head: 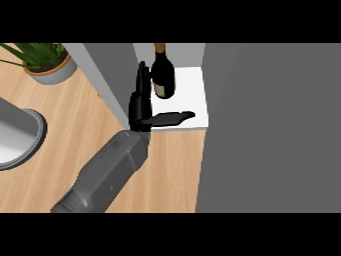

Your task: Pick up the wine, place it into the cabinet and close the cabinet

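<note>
On the white shelf floor (190, 102) of the open grey cabinet (108, 75), towards its back: one dark glass wine bottle (163, 75), standing upright.

Item, wine bottle: near-black body with rounded shoulders; slim neck wrapped in dull gold foil at the top; a pale tan label low on the body, showing along its left side. Base rests on the shelf, nearer the left wall than the right. The top of the neck runs up to the view's upper edge.

Item, left hand (140, 117): black, on a grey forearm (110, 172) that enters from the lower edge and slants up to the cabinet mouth. Released, grasping nothing: fingers (140, 82) straight and together, pointing into the cabinet between the left wall and the bottle, just beside the bottle's left side; contact cannot be told. Thumb (174, 118) spread out to the right, lying over the shelf's front edge, in front of the bottle and apart from it.

Item, cabinet door: broad flat grey panel (280, 127) filling the right of the view.

Item, light wooden counter (62, 125): carries a green-leaved plant in a round grey pot (51, 70) at upper left, and a large round grey metal vessel (7, 135) at the left edge, partly cut off.
</note>
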